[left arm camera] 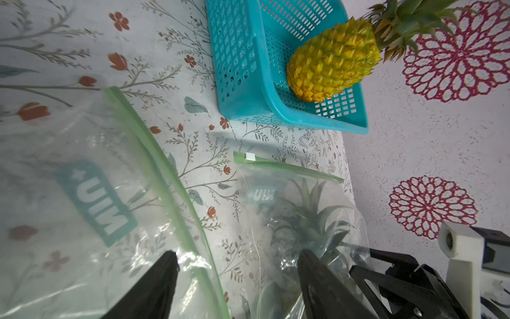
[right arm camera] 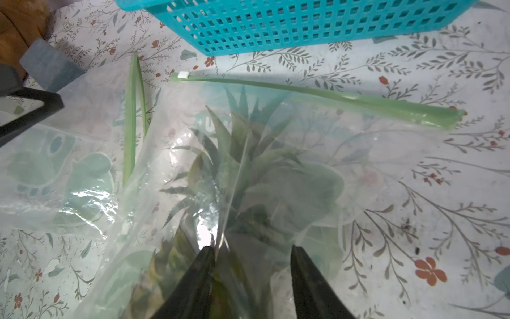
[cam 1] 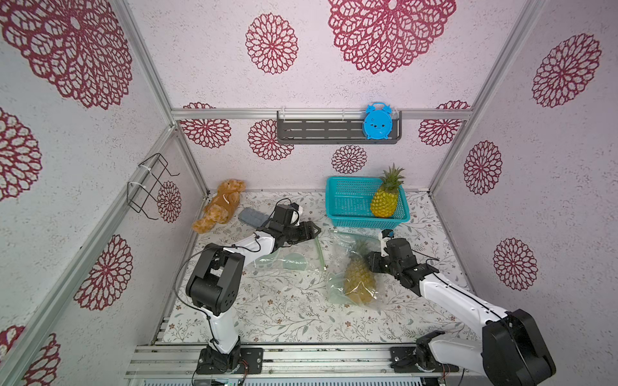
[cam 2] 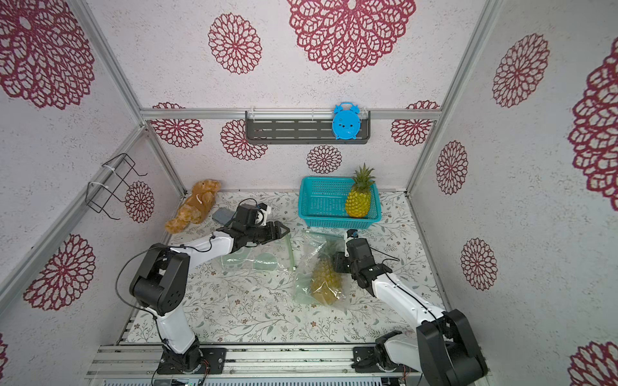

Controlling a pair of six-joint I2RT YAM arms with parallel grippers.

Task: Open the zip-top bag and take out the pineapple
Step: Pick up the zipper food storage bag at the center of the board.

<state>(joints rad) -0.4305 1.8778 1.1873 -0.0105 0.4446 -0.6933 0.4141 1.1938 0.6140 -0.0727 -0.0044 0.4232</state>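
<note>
– While its jaws stand half apart, does the right gripper hold anything?
– I am not able to say; they straddle the pineapple inside the zip-top bag, near the basket. The left gripper gapes wide, empty.

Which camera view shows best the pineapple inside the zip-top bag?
Both top views: the bagged pineapple shows whole, crown to base. Both wrist views show mainly its crown through the zip-top bag.

Plush bear by the wall; blue clock (shelved); teal basket.
</note>
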